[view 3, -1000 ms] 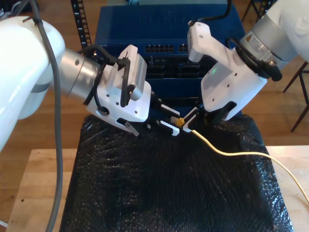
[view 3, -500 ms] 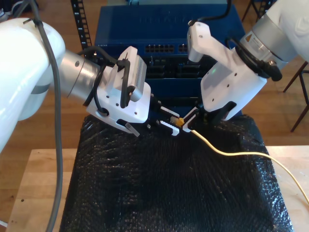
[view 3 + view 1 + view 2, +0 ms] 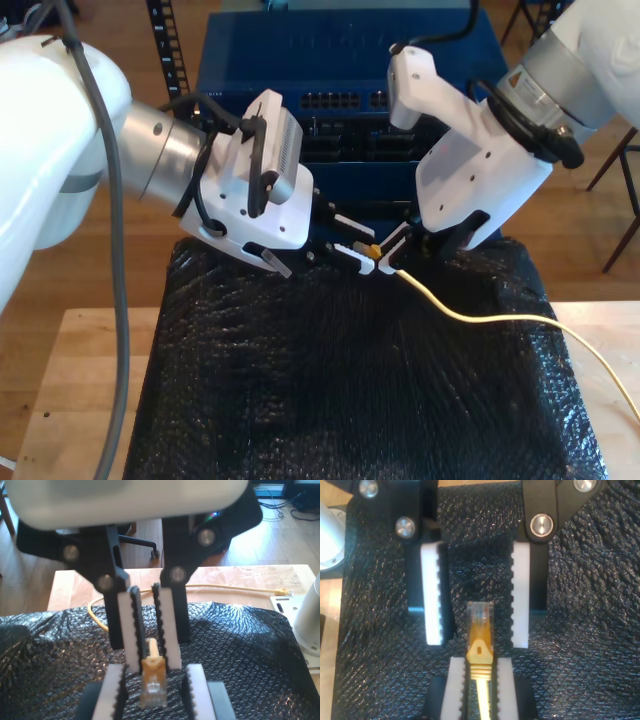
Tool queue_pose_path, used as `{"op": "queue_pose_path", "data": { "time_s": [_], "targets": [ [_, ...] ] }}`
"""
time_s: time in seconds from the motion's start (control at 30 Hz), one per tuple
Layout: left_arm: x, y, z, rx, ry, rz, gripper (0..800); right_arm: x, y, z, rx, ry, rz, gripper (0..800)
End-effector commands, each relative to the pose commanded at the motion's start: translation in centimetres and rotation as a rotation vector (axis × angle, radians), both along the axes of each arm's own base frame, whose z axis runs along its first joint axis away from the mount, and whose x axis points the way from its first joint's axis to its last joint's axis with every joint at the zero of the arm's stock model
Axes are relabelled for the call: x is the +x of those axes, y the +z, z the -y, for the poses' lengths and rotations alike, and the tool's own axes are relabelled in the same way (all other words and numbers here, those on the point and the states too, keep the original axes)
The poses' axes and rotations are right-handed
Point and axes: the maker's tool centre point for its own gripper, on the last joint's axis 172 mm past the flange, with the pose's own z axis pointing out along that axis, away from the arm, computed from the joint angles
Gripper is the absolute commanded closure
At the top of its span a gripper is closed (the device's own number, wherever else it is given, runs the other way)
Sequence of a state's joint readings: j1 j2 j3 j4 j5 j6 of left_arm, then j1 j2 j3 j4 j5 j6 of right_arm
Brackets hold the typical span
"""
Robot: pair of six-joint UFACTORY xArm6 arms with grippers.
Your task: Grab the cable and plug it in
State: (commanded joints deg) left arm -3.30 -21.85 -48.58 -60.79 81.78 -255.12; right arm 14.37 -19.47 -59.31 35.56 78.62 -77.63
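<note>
Over black wrap (image 3: 350, 380), my second gripper (image 3: 479, 680) clamps the cable (image 3: 470, 316); my first gripper (image 3: 152, 690) gapes around its plug (image 3: 152, 685).

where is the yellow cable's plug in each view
first wrist view: the plug sticks out of my second pincer, between my first pincer's open pads.
second wrist view: the plug juts from my second pincer toward my first pincer.
exterior view: the plug is near the centre, where the two pincers meet.
shared landmark: the black bubble mat underneath.
</note>
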Motion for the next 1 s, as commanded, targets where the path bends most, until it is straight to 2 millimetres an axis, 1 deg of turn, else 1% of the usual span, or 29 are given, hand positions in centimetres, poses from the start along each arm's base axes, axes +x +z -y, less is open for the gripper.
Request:
{"op": "queue_pose_path", "data": {
  "time_s": [0.3, 0.6, 0.63, 0.87, 0.9, 0.93, 0.97, 1.0],
  "targets": [
    [-0.06, -0.13, 0.0, 0.0, 0.0, -0.003, 544, 0.06, 0.13, 0.05, 0.001, 0.0, 0.004, 794],
    [-0.07, -0.07, 0.0, 0.0, -0.003, 0.004, 580, 0.0, 0.0, 0.0, 0.0, 0.001, 0.001, 794],
    [-0.07, -0.07, 0.0, 0.0, -0.003, 0.004, 598, -0.01, 0.06, 0.0, 0.0, 0.0, 0.001, 794],
    [-0.1, 0.02, -0.02, 0.0, -0.002, 0.008, 653, -0.01, 0.06, 0.0, 0.0, 0.0, 0.001, 794],
    [-0.12, 0.08, -0.02, 0.0, -0.002, 0.009, 685, -0.01, 0.06, 0.0, 0.0, 0.0, 0.001, 794],
    [-0.15, 0.01, -0.02, 0.0, -0.002, 0.008, 734, -0.01, 0.06, 0.0, 0.0, 0.0, 0.001, 794],
    [-0.24, -0.09, -0.01, -0.001, -0.001, 0.004, 757, -0.01, 0.06, 0.0, 0.0, 0.0, 0.001, 794],
    [-0.36, -0.17, -0.02, -0.001, -0.001, 0.003, 762, -0.01, 0.06, 0.0, 0.0, 0.0, 0.001, 794]
  ]
}}
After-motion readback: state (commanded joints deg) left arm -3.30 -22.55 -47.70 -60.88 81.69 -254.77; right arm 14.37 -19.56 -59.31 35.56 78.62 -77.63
